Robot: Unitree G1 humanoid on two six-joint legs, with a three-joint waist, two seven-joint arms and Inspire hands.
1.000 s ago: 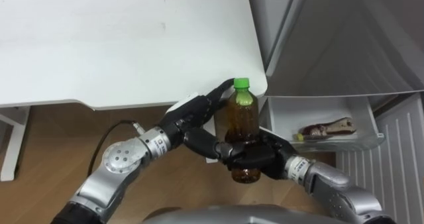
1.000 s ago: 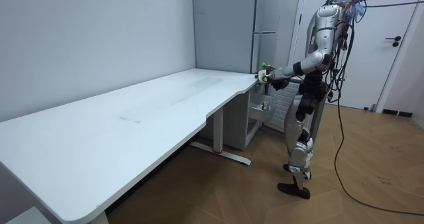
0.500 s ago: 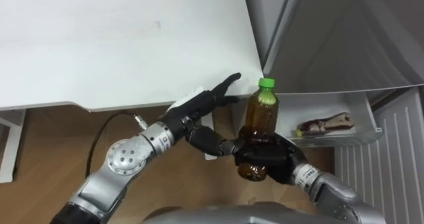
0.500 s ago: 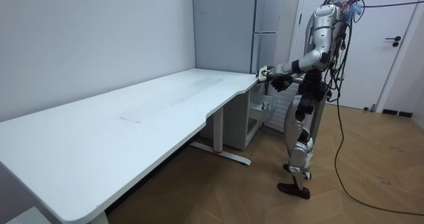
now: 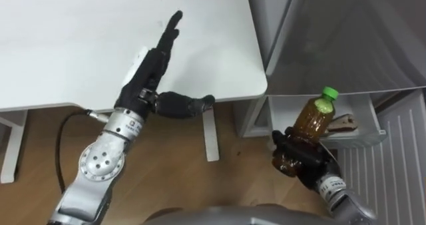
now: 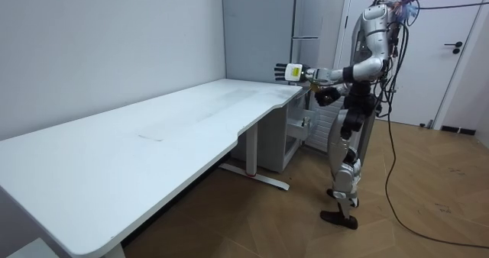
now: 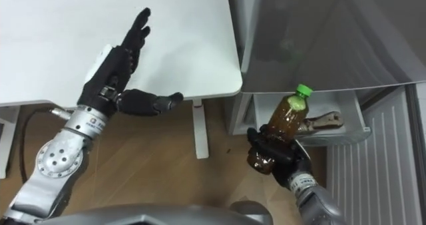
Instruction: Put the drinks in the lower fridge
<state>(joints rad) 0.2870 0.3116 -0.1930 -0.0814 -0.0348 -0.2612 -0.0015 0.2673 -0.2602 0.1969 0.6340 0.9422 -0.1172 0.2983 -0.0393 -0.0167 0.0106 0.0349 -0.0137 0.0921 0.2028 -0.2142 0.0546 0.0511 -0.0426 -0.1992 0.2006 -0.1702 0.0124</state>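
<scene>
The bottle (image 5: 311,122) of brown drink sits in the right hand (image 5: 299,160), low at the right of the eye views. The hand's fingers are curled round the bottle's lower half. The bottle is held in the air and tilts, with its green cap (image 5: 329,93) pointing toward one o'clock.

Just behind it, from twelve to two o'clock, is the white drawer (image 5: 283,112) at the bottom of the fridge (image 5: 346,38), pulled open. A brownish packet (image 5: 345,122) lies in the drawer, partly hidden by the bottle. The bottle is over the drawer's front edge in these views, but whether it touches the drawer cannot be told.

At about ten o'clock from the bottle, well apart from it, the left hand (image 5: 150,68) is raised over the white table (image 5: 66,45). Its fingers are straight and point toward twelve o'clock, its thumb is stuck out toward three o'clock, and it holds nothing. Wooden floor (image 5: 226,132) shows below the table's edge.

In the room view the robot stands upright at the table's far corner, beside the tall grey fridge, its left arm stretched out over the tabletop.
</scene>
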